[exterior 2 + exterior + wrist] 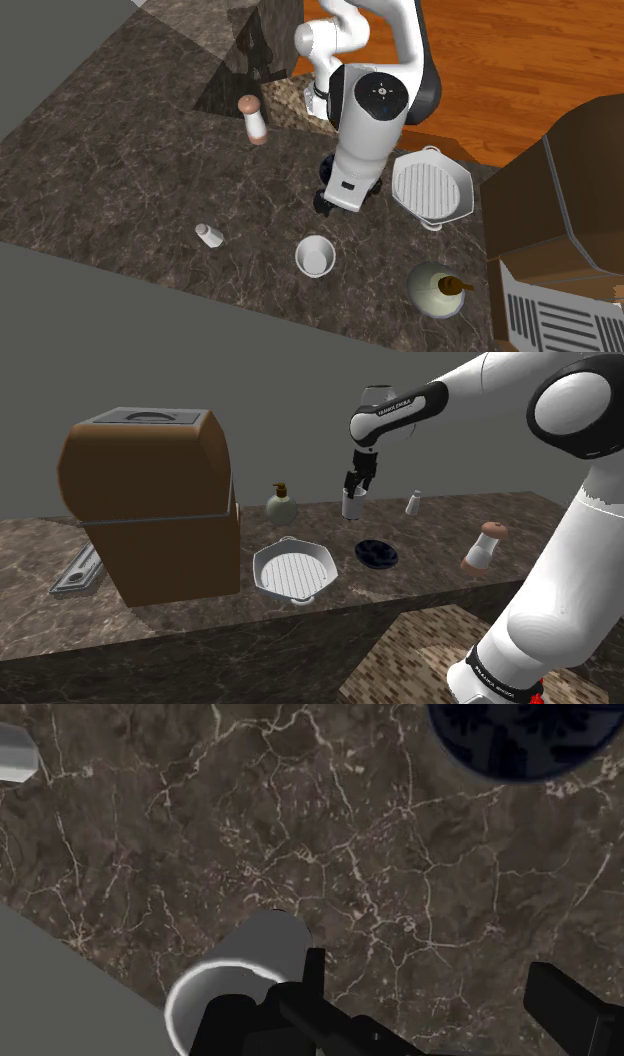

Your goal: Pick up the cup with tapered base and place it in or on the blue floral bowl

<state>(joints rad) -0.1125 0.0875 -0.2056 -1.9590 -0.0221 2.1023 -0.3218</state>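
A dark, white-veined marble bench (440, 532) spans the shoulder view's middle, with a plain grey wall (280, 412) behind it at 12 o'clock. The second exterior view shows wood-plank floor (520, 50) at 1 o'clock. Light is fairly bright.

White lettering runs along the dark forearm band (397, 407) of the white robot arm in the shoulder view. It appears to read "FRANKA EMIKA". A similar white line stands on the dark base ring (497, 677), too small to read surely. In the second exterior view, the dark round joint cap (380, 89) bears small pale marks, unreadable.
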